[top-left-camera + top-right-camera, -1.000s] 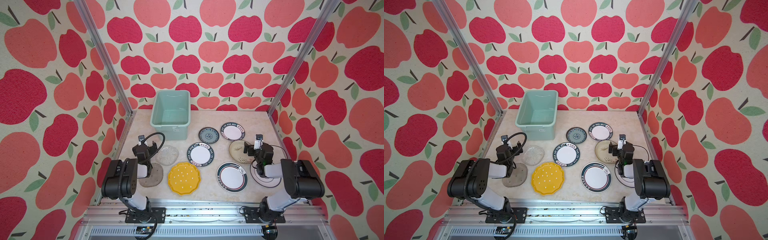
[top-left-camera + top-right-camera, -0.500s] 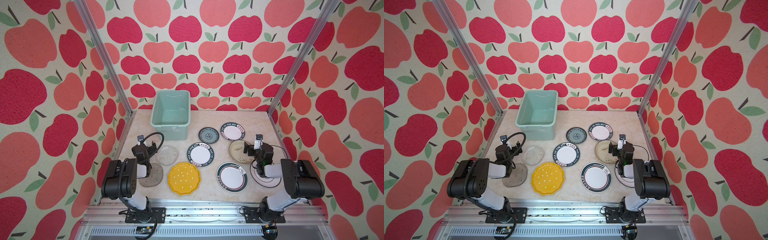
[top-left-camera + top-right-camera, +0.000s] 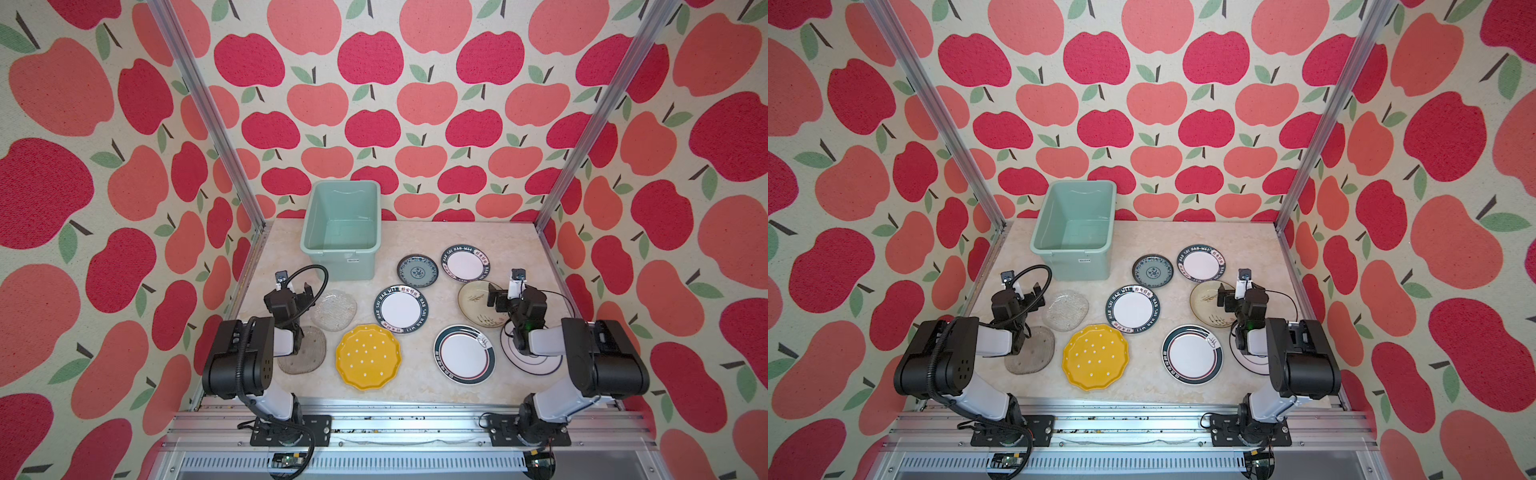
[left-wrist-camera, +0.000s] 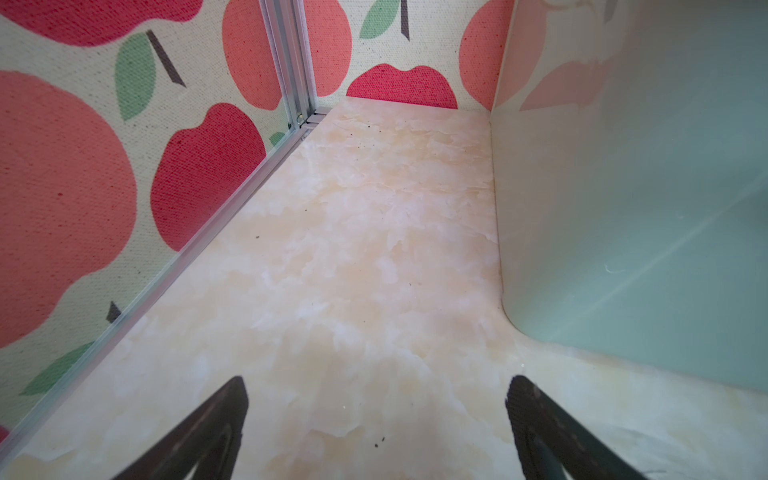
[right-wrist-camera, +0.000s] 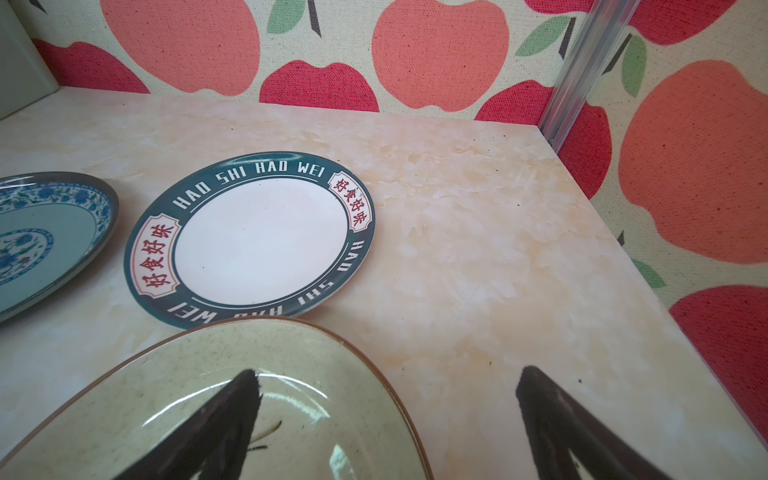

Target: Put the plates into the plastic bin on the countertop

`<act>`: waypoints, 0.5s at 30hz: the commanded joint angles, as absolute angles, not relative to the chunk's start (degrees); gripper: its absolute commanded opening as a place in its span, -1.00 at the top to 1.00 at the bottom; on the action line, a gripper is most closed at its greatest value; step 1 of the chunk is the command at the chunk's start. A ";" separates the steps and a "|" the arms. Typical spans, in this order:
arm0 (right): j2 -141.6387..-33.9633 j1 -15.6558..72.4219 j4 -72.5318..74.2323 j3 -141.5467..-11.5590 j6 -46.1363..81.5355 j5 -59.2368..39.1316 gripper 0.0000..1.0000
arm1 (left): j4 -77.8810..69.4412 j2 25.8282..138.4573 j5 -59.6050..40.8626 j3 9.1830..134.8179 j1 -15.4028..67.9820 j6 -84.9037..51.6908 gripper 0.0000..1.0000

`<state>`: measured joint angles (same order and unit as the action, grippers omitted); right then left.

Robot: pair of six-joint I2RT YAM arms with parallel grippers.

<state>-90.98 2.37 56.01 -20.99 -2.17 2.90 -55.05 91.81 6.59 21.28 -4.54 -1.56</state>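
Low in the wrist views both claws stand spread and empty: the left claw [image 4: 376, 399] over bare desk [image 4: 353, 249], the right claw [image 5: 386, 386] astride the rim of the cream plate [image 5: 324, 407]. A pinch there may skid on the glaze, shoving it into the lettered plate [image 5: 257, 241] just beyond, or dropping it mid-carry. Every plate lies flat mid-frame in both top views, and the empty plastic bin [image 3: 332, 268], upper centre, has a tall wall that a low-carried plate could strike.
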 commanded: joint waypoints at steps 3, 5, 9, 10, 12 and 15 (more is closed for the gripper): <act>-84.01 2.88 46.75 -23.53 -3.12 3.67 -0.99 | -48.68 86.54 11.21 23.38 -2.07 0.29 -0.98; -78.18 2.84 37.49 -26.32 -3.08 3.53 -0.99 | -41.74 81.06 13.82 25.32 0.12 1.89 -0.98; -67.65 2.03 19.09 -33.00 10.58 4.17 -0.99 | -13.16 69.18 13.02 35.20 0.27 -9.03 -0.98; -64.88 1.26 13.14 -35.07 14.82 2.39 -0.99 | -4.88 66.57 10.76 38.57 -0.28 -12.07 -0.98; -61.29 -0.92 6.92 -37.89 18.67 -6.00 -0.99 | 6.82 63.12 5.93 43.82 -1.33 -16.04 -0.98; -58.73 -2.05 -0.26 -41.73 22.40 -13.73 -0.99 | 21.83 59.10 3.91 50.41 -0.17 -21.89 -0.99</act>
<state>-59.61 -1.50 14.94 -39.27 14.48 -4.80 -1.96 61.45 7.73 46.59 -0.95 -13.67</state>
